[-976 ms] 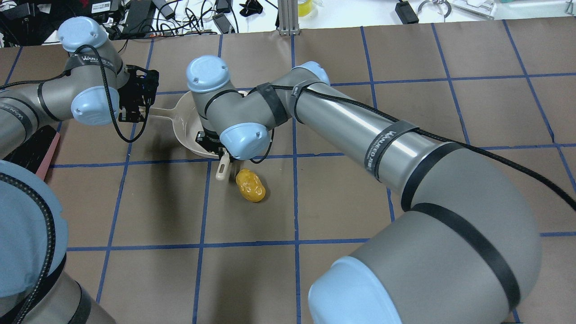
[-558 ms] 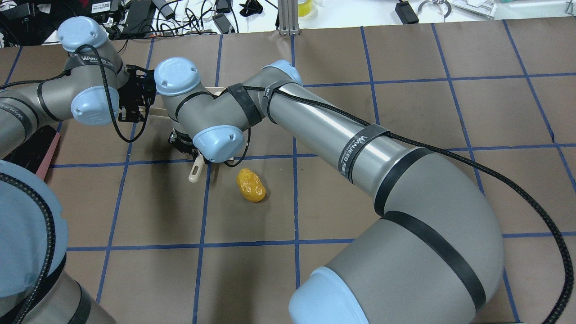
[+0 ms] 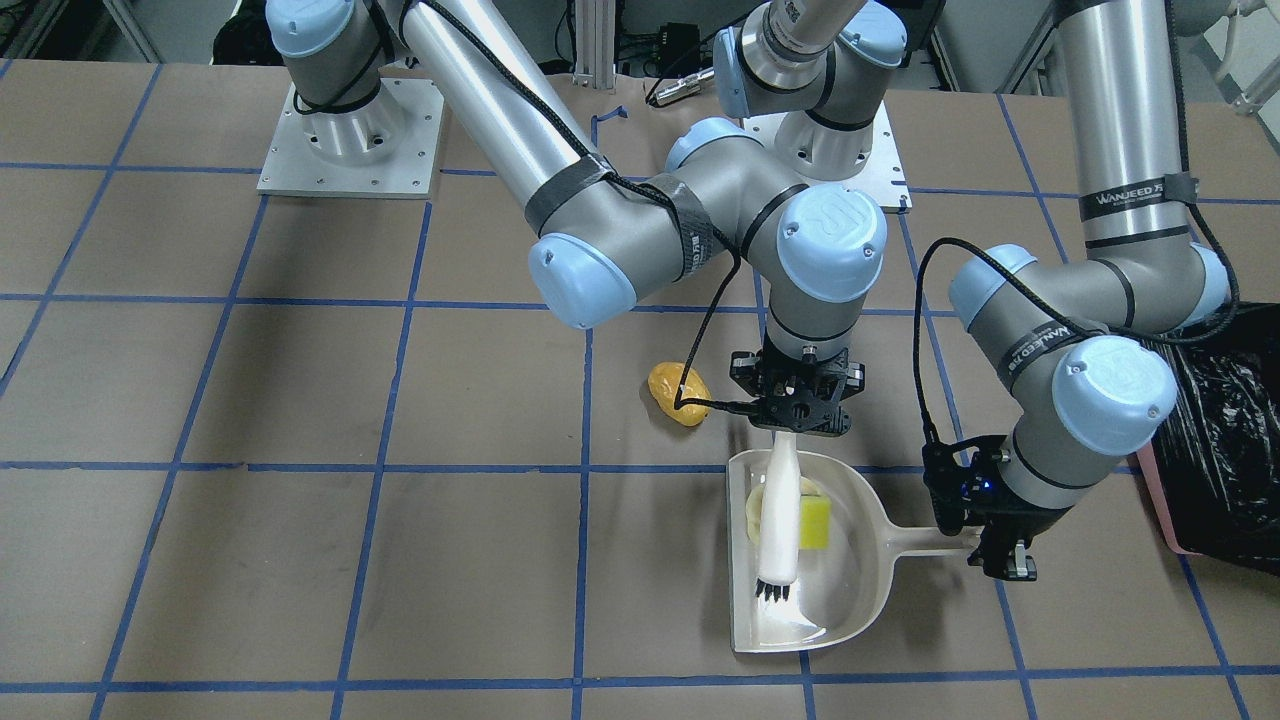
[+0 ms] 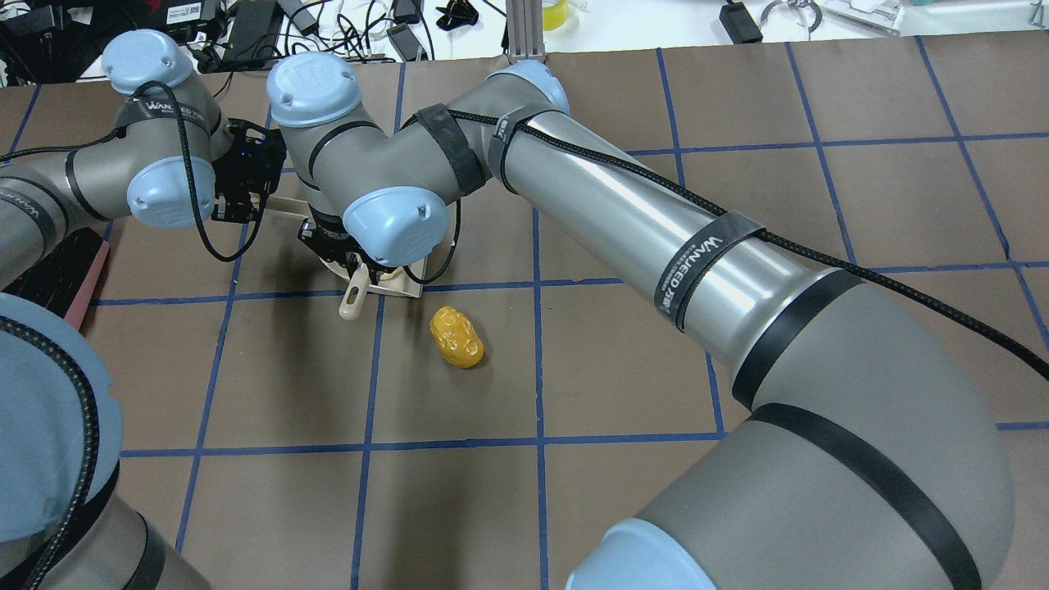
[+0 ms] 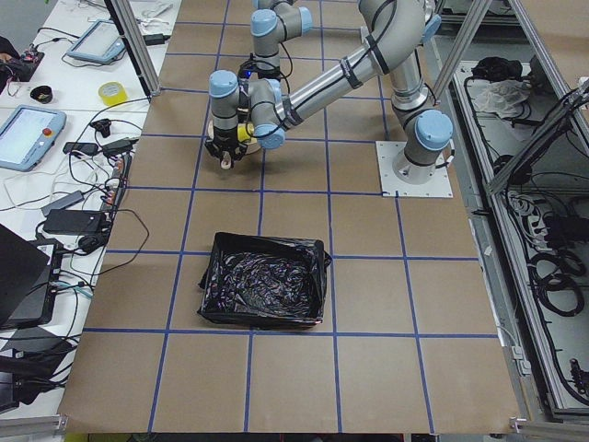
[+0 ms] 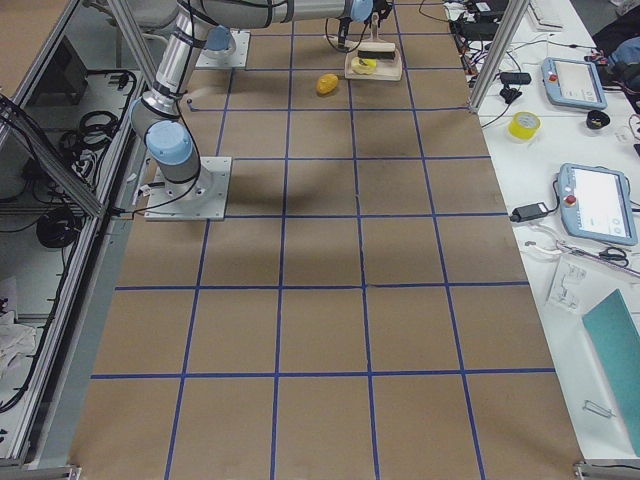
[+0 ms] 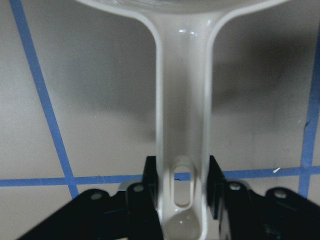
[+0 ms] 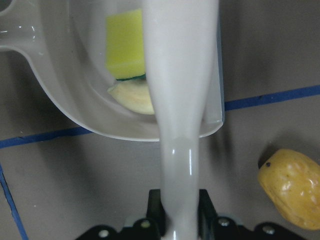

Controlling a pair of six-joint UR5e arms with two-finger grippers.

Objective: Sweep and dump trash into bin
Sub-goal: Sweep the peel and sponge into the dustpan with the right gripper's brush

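Observation:
My right gripper [image 3: 795,410] is shut on a white brush [image 3: 780,520], whose black bristles sit inside the beige dustpan [image 3: 850,590]. My left gripper [image 3: 990,545] is shut on the dustpan's handle [image 7: 182,100]. The yellow sponge piece [image 8: 125,45] and the cream wedge [image 8: 132,97] lie in the pan beside the brush. The orange-yellow lump [image 3: 679,394] lies on the table outside the pan's mouth, also seen from overhead [image 4: 456,337]. The pink bin with its black bag [image 3: 1225,440] stands beyond my left arm.
The table is brown paper with a blue tape grid. In the overhead view my right arm [image 4: 623,205] covers most of the dustpan. Cables and devices lie along the far edge [image 4: 328,24]. The bin shows whole in the exterior left view [image 5: 262,281].
My right arm has swung the brush leftward in the overhead view, over the dustpan, so the arm now hides the pan. The lump and the left gripper have not moved.

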